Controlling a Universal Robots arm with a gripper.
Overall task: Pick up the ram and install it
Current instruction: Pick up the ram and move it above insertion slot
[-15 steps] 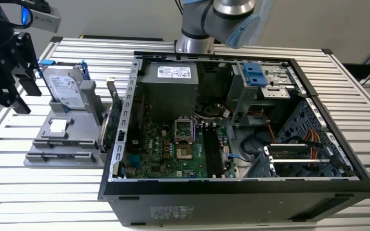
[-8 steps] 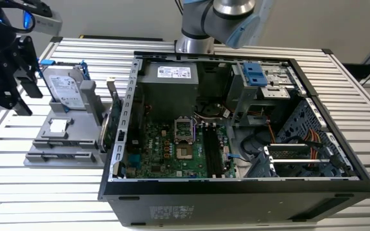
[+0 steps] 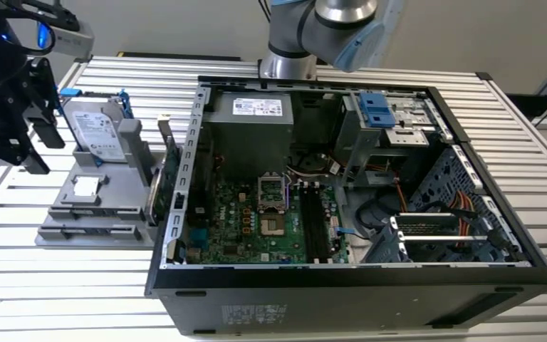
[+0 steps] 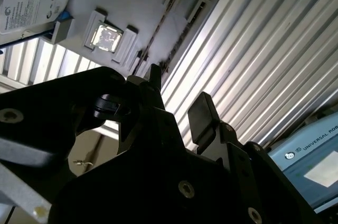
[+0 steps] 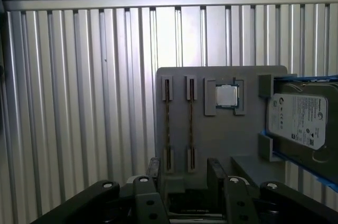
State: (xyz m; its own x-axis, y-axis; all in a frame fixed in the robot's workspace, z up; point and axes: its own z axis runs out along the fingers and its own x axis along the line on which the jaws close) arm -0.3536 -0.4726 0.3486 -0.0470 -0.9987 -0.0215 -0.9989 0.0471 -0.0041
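Two thin ram sticks stand on edge in slots of a grey holder (image 5: 222, 139); in the first wrist view they are the ram (image 5: 167, 123) and a second stick (image 5: 190, 123), seen edge-on. In the second wrist view the ram (image 4: 168, 20) is a thin dark line. My black gripper (image 5: 185, 179) hangs open above the holder's near end, with nothing between its fingers (image 5: 153, 171). In the exterior view the gripper (image 3: 38, 153) is at the left, above the table beside the holder (image 3: 74, 231). The open computer case (image 3: 350, 285) shows the motherboard's long black slots (image 3: 312, 224).
On the holder also sit a silver hard drive (image 3: 97, 128) in a blue-edged frame, a processor chip (image 5: 228, 96) and an upright green card (image 3: 166, 178). The ribbed metal table (image 3: 8, 285) carries everything. The arm's base (image 3: 288, 68) stands behind the case.
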